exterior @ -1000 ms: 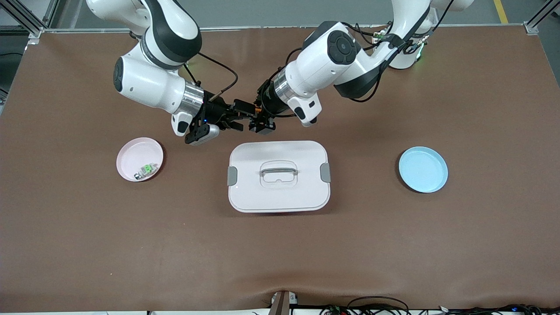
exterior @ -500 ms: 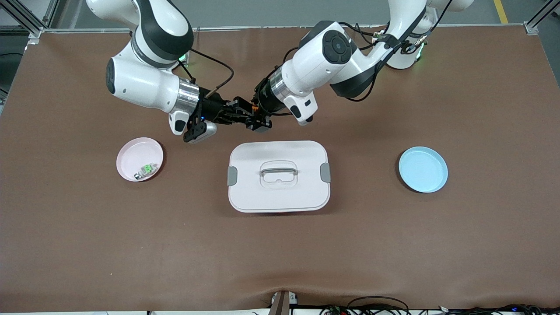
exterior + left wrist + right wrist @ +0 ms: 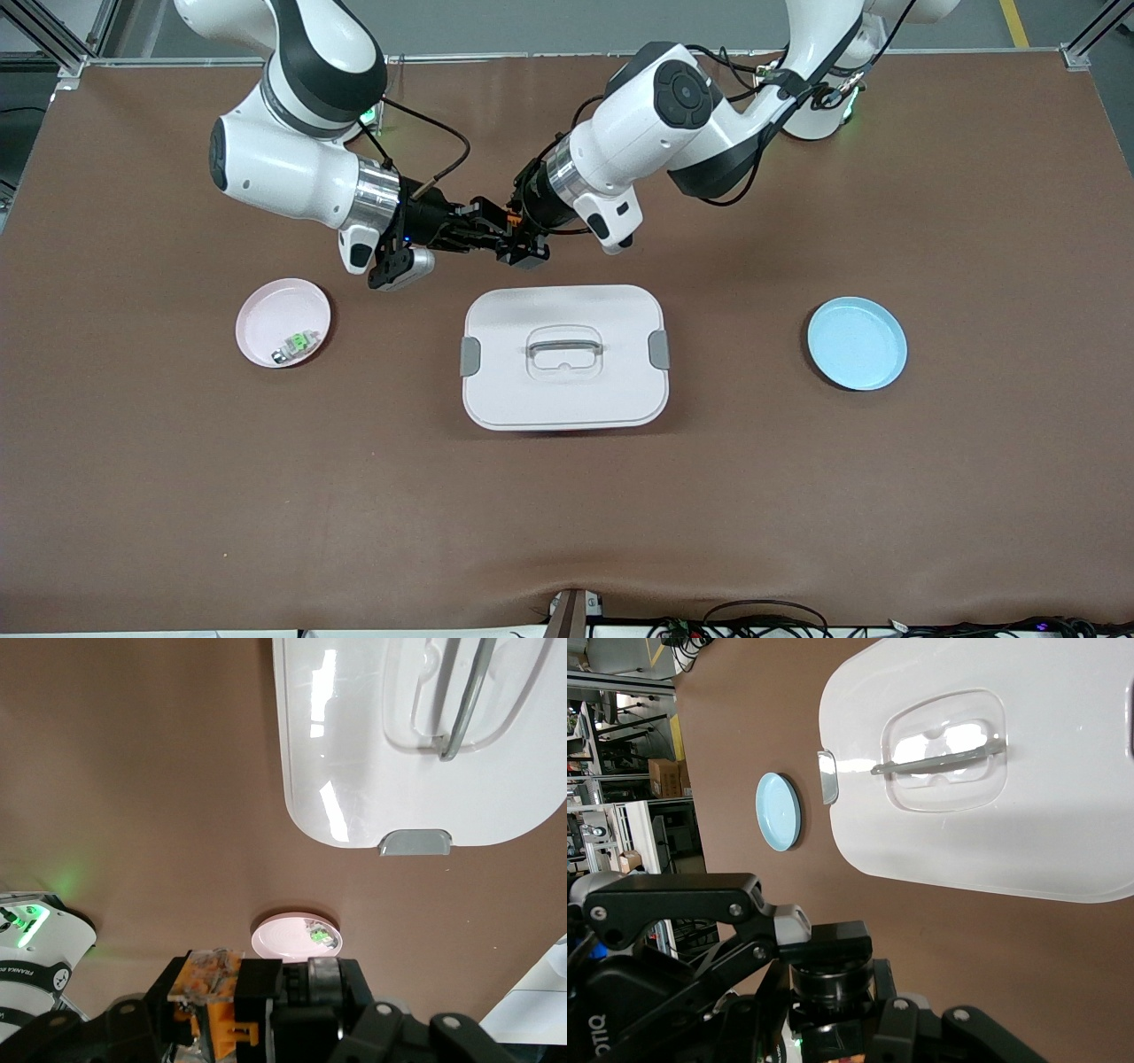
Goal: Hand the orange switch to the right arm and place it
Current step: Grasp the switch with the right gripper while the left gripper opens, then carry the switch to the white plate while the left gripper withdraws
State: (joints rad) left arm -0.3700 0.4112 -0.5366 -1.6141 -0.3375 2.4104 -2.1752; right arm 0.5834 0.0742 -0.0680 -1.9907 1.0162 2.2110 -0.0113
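The orange switch [image 3: 507, 233] hangs in the air between the two grippers, over the bare table just farther from the front camera than the white box. My left gripper [image 3: 521, 243] is shut on it. My right gripper [image 3: 485, 234] meets it tip to tip, and its fingers close round the switch's black cylinder body [image 3: 833, 979]. The left wrist view shows the same black cylinder [image 3: 323, 979] beside an orange-and-clear piece at my left gripper [image 3: 266, 997]. The switch's orange cap is in view.
A white lidded box [image 3: 514, 310] with a clear handle stands mid-table. A pink plate [image 3: 266, 310] holding a small green-and-silver part [image 3: 299, 342] lies toward the right arm's end. A blue plate [image 3: 857, 343] lies toward the left arm's end.
Both grippers, still tip to tip with the switch between them, have shifted together a little toward the right arm's end and away from the front camera.
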